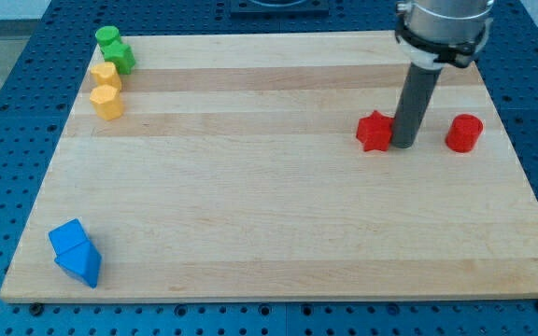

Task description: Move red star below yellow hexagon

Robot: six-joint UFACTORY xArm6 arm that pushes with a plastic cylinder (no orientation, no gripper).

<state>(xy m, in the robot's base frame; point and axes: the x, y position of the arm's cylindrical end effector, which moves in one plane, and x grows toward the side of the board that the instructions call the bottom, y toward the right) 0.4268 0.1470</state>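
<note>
The red star (374, 131) lies on the wooden board (278, 224) at the right of the middle. My tip (403, 145) touches the star's right side. The yellow hexagon (107, 102) sits near the board's top left corner, far to the left of the star. A second yellow block (105, 76) sits just above the hexagon.
A red cylinder (463, 133) stands to the right of my tip. Two green blocks (115, 49) sit at the top left corner above the yellow ones. Two blue blocks (76, 253) lie at the bottom left corner. Blue pegboard surrounds the board.
</note>
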